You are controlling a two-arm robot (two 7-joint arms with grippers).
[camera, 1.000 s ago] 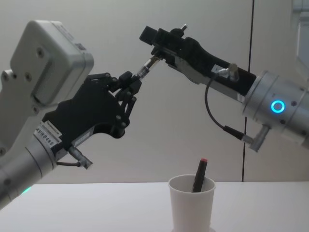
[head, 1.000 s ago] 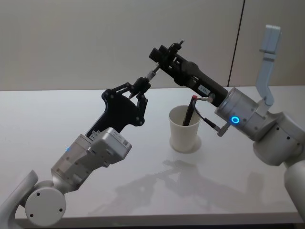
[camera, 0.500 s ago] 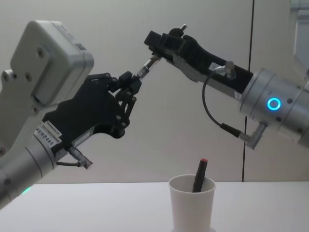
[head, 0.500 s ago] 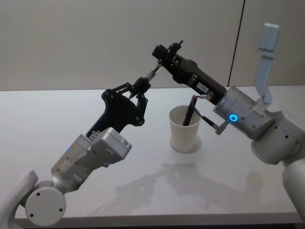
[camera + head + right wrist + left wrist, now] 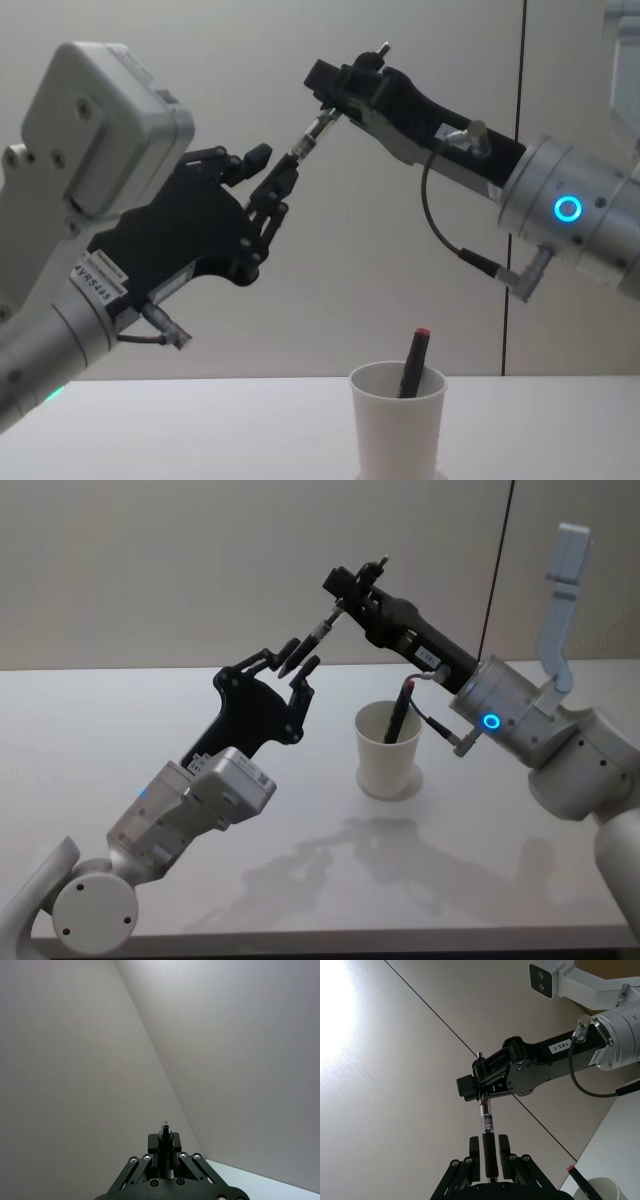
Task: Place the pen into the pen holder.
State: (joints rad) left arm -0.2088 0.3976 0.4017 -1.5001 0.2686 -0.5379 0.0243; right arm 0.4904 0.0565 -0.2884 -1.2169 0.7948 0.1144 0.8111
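Our head view looks down on the table (image 5: pixel 300 880); our chest view looks level across it — both share the cup (image 5: pixel 397 420).

Both arms are raised and angled toward each other. The left gripper (image 5: pixel 268 172) has its fingers slightly apart; the right gripper (image 5: pixel 335 100), higher up, seems closed, its fingertips hard to see.

The place looked like a robotics lab or test room: a bare white desk (image 5: pixel 120 710) stood against plain grey wall panels (image 5: pixel 250 560) (one dark vertical seam (image 5: pixel 523 100) between them), with no household furnishings.
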